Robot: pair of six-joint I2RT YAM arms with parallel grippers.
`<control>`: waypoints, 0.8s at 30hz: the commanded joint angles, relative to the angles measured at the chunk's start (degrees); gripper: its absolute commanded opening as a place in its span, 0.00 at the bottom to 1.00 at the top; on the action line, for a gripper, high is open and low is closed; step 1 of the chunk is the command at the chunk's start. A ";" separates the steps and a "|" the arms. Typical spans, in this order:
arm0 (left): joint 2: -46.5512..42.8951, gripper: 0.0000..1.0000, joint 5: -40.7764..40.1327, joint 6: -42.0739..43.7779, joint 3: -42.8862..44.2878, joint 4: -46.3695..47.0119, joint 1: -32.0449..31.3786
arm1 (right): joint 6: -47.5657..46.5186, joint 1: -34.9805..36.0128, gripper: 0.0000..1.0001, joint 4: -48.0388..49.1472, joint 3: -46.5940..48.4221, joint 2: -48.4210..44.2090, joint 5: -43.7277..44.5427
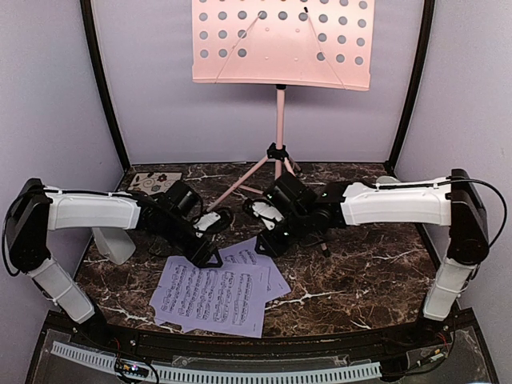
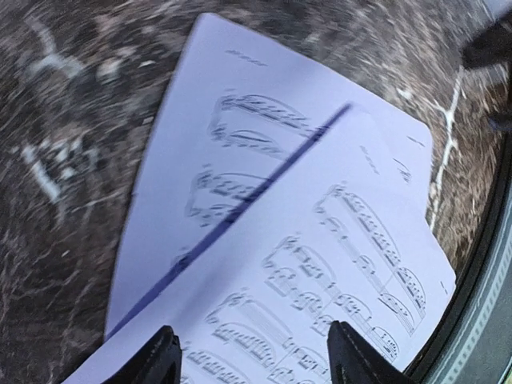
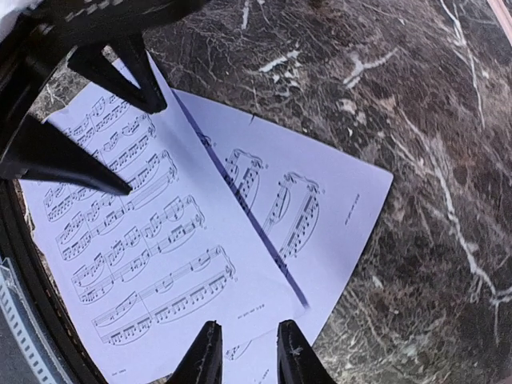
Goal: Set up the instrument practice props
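Your sheet-music pages (image 1: 216, 292) show printed staves only; no words read clearly. They lie overlapped on the dark, white-veined marble surface (image 1: 368, 264), near its front edge. Only the top view shows the pink music stand (image 1: 282, 40) upright at the back, between lavender walls (image 1: 48, 96). Your left hand (image 2: 256, 356) spreads wide above the pages; your right hand (image 3: 246, 356) is narrowly parted.

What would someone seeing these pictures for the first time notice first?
The big pink music stand dominates the back centre, its perforated plate high above the dark marble table. Next come the lavender sheet-music pages fanned near the front edge, with the left gripper and right gripper both open over them.
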 commanded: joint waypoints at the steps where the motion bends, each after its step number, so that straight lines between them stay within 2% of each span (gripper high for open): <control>1: -0.56 0.65 2.21 6.30 -0.18 4.08 -5.09 | 6.41 -0.21 0.26 3.92 -8.79 -3.90 -2.57; 8: 4.44 0.58 3.33 5.44 1.26 7.72 -7.08 | 9.87 -0.87 0.25 6.56 -12.95 -5.86 -4.00; 15: 10.52 0.53 -1.91 5.57 4.12 7.31 -7.39 | 10.17 -1.09 0.25 7.34 -16.34 -7.59 -5.33; 20: 14.40 0.46 -12.02 3.78 7.43 6.79 -7.39 | 10.84 -1.09 0.25 8.18 -18.09 -9.10 -5.45; 24: 18.26 0.43 -20.44 -2.81 11.43 5.65 -7.22 | 11.92 -1.07 0.25 10.44 -20.19 -11.02 -6.80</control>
